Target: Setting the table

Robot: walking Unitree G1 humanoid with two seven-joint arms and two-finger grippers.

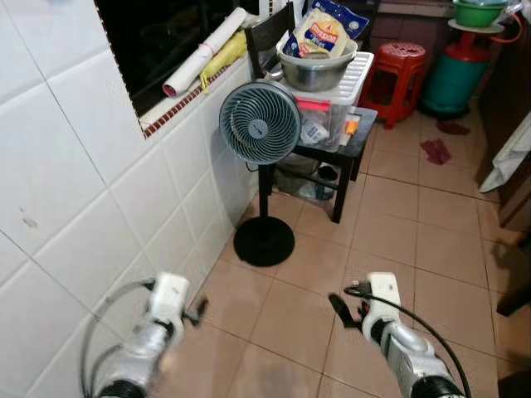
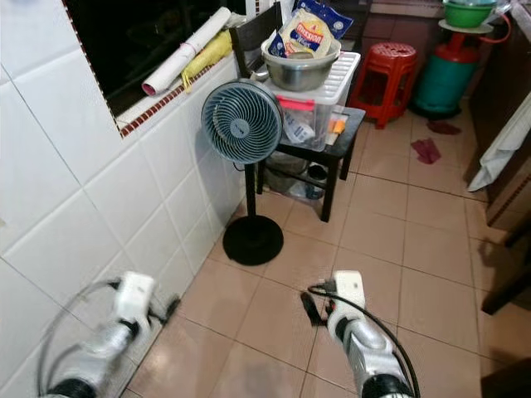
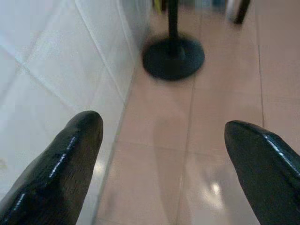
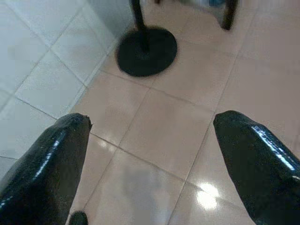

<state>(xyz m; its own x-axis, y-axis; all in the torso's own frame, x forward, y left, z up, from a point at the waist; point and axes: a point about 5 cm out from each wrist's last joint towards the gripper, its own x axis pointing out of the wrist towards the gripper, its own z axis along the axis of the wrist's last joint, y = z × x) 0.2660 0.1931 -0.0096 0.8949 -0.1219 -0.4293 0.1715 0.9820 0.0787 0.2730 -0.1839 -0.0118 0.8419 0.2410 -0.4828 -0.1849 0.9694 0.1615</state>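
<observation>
Pale pink tiled floor stretches ahead beside a white tiled wall. A grey pedestal fan stands by the wall on a round black base. Just behind it, the seat of a dark chair carries a clear plastic storage box, and on the box's lid sits a steel mixing bowl with a yellow snack packet in it. A red plastic stool and a green gas cylinder stand further back.

Both arms are held low over the floor. The left tool has its two black fingers spread wide with nothing between them; the right tool is likewise wide open and empty.

The bowl, well apart from both tools, looks the likeliest thing for setting a table. It is probably light, rigid and slippery, so its rim seems the best place to pinch, and the loose packet could slide out if it tilts
</observation>
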